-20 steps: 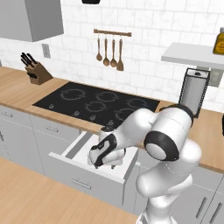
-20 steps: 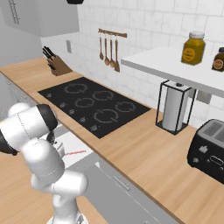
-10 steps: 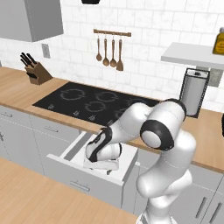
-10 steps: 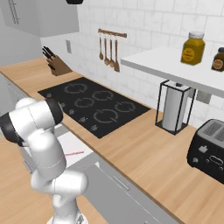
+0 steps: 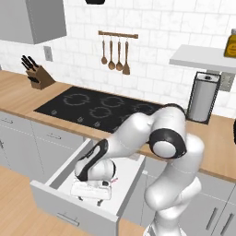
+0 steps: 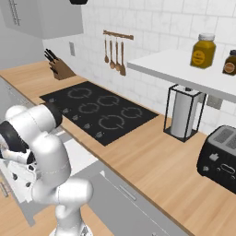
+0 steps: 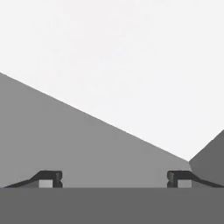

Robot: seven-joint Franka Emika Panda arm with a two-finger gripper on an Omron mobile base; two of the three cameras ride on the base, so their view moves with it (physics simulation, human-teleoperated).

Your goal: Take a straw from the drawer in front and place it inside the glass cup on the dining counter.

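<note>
I am looking at a simulated kitchen with white tiled walls and a long wood counter around a black cooktop (image 5: 99, 108). Set into the grey cabinets below it is the wide, shallow light-grey drawer (image 5: 69, 209), pulled open towards me, its white floor showing (image 7: 131, 65).

My white robot arm (image 5: 138, 136) bends forward and down from the base, and its hand reaches low inside the open drawer. In the hand view, the two-finger gripper (image 7: 114, 178) has its two dark tips standing wide apart, so the jaws are open, with nothing between them. They hang just above the drawer's white floor, facing a grey inner wall near a corner.

The thin red straw is the thing I need, and I can only make out a tiny red fleck (image 5: 115, 180) just beside the hand, on the side nearer the cabinet. That suggests the straw lies on the drawer floor partly under the hand, but I cannot tell which way its long axis runs. In my judgement, the coming grasp depends on turning the open jaws across that axis, so I would want a clearer look first.

The glass cup is elsewhere, on the dining counter.
</note>
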